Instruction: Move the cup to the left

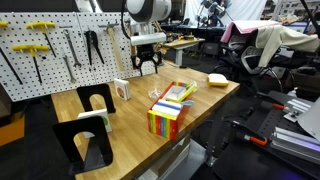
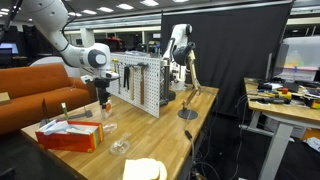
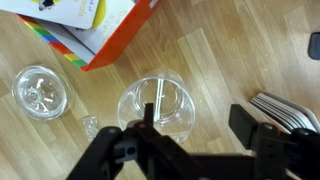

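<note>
In the wrist view the clear cup point(image 3: 165, 100) stands upright on the wooden table, just beyond my gripper point(image 3: 197, 125). The gripper is open and empty. Its left finger overlaps the cup's near rim and its right finger is off to the cup's right over bare wood. In an exterior view the gripper point(image 2: 103, 97) hangs just above the faint cup point(image 2: 108, 126). In an exterior view the gripper point(image 1: 147, 63) is above the cup point(image 1: 155, 93), behind the rainbow-striped box.
A clear, round plastic lid lies close by. The rainbow-striped box point(image 3: 95, 30) point(image 1: 170, 108) point(image 2: 70, 133) lies beside both. A pale yellow block point(image 1: 217, 79) point(image 2: 145, 170), a white box point(image 1: 122, 92), black bookends point(image 1: 95, 100) and a pegboard point(image 1: 50, 50) surround them.
</note>
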Action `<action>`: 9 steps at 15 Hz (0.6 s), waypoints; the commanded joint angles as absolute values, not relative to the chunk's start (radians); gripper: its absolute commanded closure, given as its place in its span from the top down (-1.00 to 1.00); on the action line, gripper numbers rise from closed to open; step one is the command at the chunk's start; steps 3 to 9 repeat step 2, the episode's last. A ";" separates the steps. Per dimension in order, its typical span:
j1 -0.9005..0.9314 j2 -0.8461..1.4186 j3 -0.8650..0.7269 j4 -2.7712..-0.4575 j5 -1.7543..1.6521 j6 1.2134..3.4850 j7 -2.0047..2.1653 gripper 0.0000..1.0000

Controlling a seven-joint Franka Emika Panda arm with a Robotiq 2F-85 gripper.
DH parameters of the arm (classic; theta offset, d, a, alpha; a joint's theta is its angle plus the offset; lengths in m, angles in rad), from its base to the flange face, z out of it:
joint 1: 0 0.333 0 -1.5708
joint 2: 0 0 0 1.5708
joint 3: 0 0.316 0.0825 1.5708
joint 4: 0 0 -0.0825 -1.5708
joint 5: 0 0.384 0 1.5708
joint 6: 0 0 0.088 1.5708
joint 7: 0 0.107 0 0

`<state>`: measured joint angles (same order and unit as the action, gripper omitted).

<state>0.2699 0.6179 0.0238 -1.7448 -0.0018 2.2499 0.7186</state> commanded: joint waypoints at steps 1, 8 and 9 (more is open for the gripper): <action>0.275 0.619 0.019 -1.742 0.002 2.247 0.716 0.56; 0.275 0.619 0.019 -1.742 0.002 2.247 0.716 0.56; 0.275 0.619 0.019 -1.742 0.002 2.247 0.716 0.56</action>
